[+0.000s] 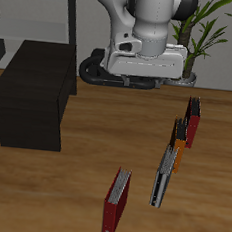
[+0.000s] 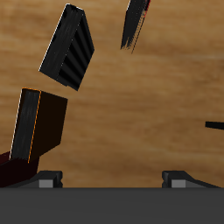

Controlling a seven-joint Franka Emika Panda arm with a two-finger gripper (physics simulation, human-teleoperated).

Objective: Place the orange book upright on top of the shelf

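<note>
The orange book (image 1: 178, 142) stands on edge on the wooden table, in a row between a dark red book (image 1: 193, 120) farther back and a grey-black book (image 1: 163, 178) nearer the front edge. In the wrist view the orange book (image 2: 37, 127) shows an orange edge and a dark side. The shelf (image 1: 35, 95) is a low black cabinet across the table from the books, and its top is bare. My gripper (image 2: 115, 180) hangs high at the table's back, away from the books. It is open and empty, with both fingertips (image 2: 51, 179) wide apart.
A second dark red book (image 1: 116, 201) stands near the table's front edge. The grey-black book (image 2: 68, 48) and this dark red book (image 2: 136, 22) also show in the wrist view. Tall grey open shelving (image 1: 38, 10) and a potted plant (image 1: 202, 31) stand behind the table.
</note>
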